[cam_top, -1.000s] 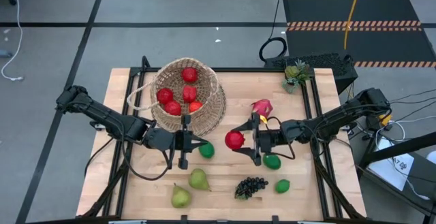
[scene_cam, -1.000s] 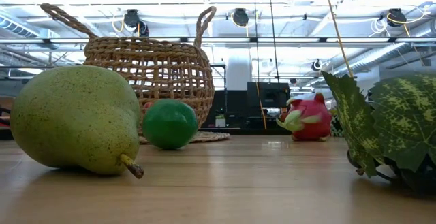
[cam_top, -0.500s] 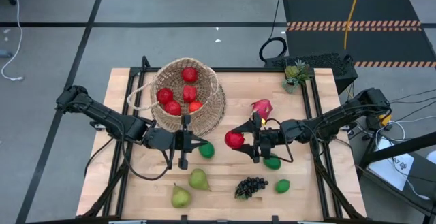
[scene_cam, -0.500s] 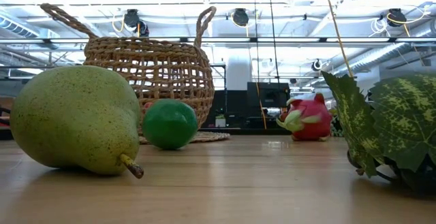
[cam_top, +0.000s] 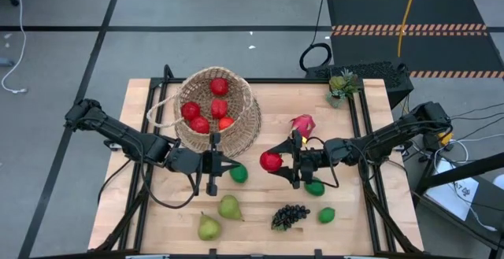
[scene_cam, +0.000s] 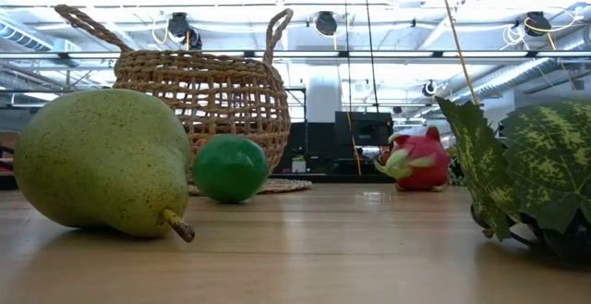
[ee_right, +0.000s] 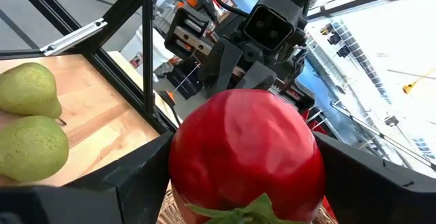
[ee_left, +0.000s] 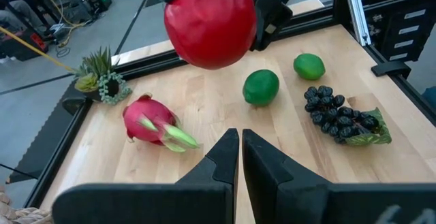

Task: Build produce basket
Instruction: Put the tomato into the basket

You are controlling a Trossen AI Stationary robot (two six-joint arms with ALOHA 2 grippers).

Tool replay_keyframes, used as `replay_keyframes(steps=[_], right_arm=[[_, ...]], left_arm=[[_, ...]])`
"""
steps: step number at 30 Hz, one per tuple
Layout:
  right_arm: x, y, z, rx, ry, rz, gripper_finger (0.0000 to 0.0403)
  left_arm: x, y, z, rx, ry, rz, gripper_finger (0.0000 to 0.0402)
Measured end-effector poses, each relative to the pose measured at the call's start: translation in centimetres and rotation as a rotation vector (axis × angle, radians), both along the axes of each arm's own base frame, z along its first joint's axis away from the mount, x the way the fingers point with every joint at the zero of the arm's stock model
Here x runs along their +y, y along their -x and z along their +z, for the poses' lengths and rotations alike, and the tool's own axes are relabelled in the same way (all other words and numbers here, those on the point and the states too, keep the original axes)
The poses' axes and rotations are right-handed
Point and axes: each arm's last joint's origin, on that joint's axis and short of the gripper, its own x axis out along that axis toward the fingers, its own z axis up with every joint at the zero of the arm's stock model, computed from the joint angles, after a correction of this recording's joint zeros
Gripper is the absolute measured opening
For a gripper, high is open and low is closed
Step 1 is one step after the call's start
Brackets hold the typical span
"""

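Observation:
The woven basket (cam_top: 216,111) stands at the table's far left with several red fruits inside. My right gripper (cam_top: 272,163) is shut on a red tomato (cam_top: 271,161), in the air to the right of the basket. My left gripper (cam_top: 213,167) hovers shut just near of the basket, its fingers (ee_left: 240,150) closed together. On the table lie a lime (cam_top: 239,173) by the basket, two more limes (cam_top: 315,186) (cam_top: 326,215), a grape bunch (cam_top: 290,216), two pears (cam_top: 229,206) (cam_top: 209,227) and a dragon fruit (cam_top: 302,123). My right gripper pinches the red tomato (ee_right: 245,152) between its two fingers (ee_right: 133,180), one on each opposite side of the fruit's body. The fingers come in level from the table's right. The tomato is lifted clear of the table (ee_left: 210,20), with its green calyx (ee_right: 238,214) showing.
A small green potted plant (cam_top: 342,84) stands at the far right corner. In the low view a pear (scene_cam: 102,161) and the grape leaf (scene_cam: 526,170) sit close to the near edge. Bare wood lies between the basket and the dragon fruit (scene_cam: 417,161).

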Motion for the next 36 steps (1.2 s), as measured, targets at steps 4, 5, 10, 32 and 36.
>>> replay_keyframes(steps=[4,5,10,32,36], right_arm=[[0.0,0.0,0.0,0.008,-0.077,0.005,0.0322],[0.0,0.0,0.0,0.011,-0.111,0.007,0.0322],[0.0,0.0,0.0,0.029,-0.293,0.019,0.0322],[0.0,0.0,0.0,0.099,-0.995,0.065,0.0322],[0.0,0.0,0.01,0.097,-0.988,0.065,0.0322]], left_arm=[[0.0,0.01,0.0,0.0,0.0,0.0,0.0024],[0.0,0.01,0.0,0.0,0.0,0.0,0.0024],[0.0,0.0,0.0,0.0,0.0,0.0,0.0024],[0.0,0.0,0.0,0.0,0.016,0.006,0.0024],[0.0,0.01,0.0,-0.001,0.018,0.007,0.0024]])
